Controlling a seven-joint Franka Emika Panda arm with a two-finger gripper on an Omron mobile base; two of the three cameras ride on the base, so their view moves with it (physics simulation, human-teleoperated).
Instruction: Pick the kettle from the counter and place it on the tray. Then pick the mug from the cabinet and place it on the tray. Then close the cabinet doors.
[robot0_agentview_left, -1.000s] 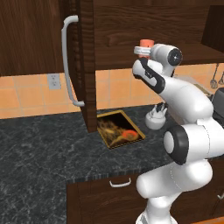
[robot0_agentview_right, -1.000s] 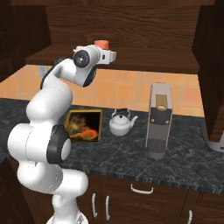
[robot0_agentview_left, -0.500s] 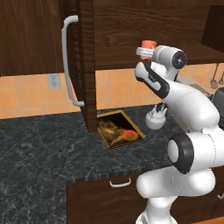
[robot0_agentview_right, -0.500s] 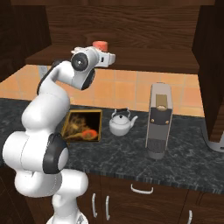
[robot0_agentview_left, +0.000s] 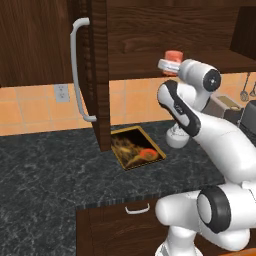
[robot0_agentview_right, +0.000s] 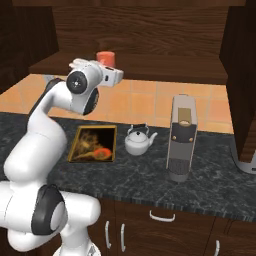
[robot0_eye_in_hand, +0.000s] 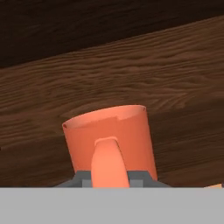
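The small orange-salmon cylindrical mug (robot0_eye_in_hand: 109, 140) is held in the air just in front of the inner shelf of the dark brown wooden wall cabinet (robot0_agentview_right: 150, 65), and the robot's jaws (robot0_eye_in_hand: 109, 183) are shut almost fully on its side handle, which rises between them in the hand view. To do this step well, the arm should carry the mug on clear of the cabinet and down, and keep it level. It should then lower it onto a bare part of the gold-rimmed rectangular tray (robot0_agentview_right: 75, 150) on the dark marbled table (robot0_agentview_right: 210, 185), clear of the squat white-grey kettle (robot0_agentview_right: 137, 141) just beside the tray.
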